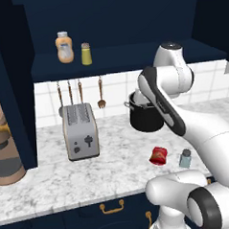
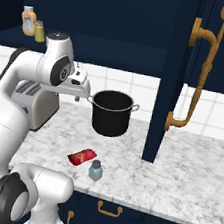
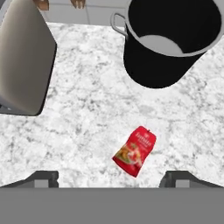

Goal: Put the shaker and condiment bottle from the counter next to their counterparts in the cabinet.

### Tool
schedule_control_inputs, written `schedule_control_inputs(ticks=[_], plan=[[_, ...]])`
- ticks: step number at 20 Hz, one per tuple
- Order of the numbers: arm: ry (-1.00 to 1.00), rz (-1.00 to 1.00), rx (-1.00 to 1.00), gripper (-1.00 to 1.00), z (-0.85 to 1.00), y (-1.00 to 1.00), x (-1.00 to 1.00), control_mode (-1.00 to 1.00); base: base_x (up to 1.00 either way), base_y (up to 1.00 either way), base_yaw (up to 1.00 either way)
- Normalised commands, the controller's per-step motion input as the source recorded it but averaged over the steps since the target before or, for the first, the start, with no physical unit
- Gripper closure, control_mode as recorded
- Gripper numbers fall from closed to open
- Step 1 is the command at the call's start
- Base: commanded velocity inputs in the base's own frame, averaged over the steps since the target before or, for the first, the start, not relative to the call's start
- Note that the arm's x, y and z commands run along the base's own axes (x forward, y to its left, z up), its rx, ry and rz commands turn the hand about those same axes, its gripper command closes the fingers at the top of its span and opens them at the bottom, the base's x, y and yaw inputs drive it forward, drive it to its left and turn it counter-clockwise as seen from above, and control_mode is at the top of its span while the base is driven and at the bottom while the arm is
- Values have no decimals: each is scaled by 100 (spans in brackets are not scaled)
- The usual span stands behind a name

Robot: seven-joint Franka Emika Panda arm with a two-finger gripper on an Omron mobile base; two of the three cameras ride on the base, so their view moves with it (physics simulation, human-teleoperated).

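Marbled counter [image 3: 87,109] holds the condiment bottle [image 3: 134,151] lying flat, below the high, spread-open gripper [image 3: 109,178].

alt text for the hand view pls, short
A red condiment bottle lies flat on the marbled counter, between and above the open gripper tips. A black pot stands at upper right, a toaster at left.

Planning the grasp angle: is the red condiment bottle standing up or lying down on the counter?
Lying down. The condiment bottle rests flat on the counter, label facing up, while the shaker beside it stands upright.
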Motion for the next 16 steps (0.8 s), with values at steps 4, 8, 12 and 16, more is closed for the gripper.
schedule_control_inputs(ticks=[4,8,12,16], plan=[[-6,0,2,-100,-25,-9,0,-100,0,0,0],[-7,-7,4,-100,-24,-16,-8,-100,0,0,0],[0,-13,2,-100,-48,-16,-12,-100,0,0,0],[0,-7,3,-100,-32,-18,-9,-100,0,0,0]])
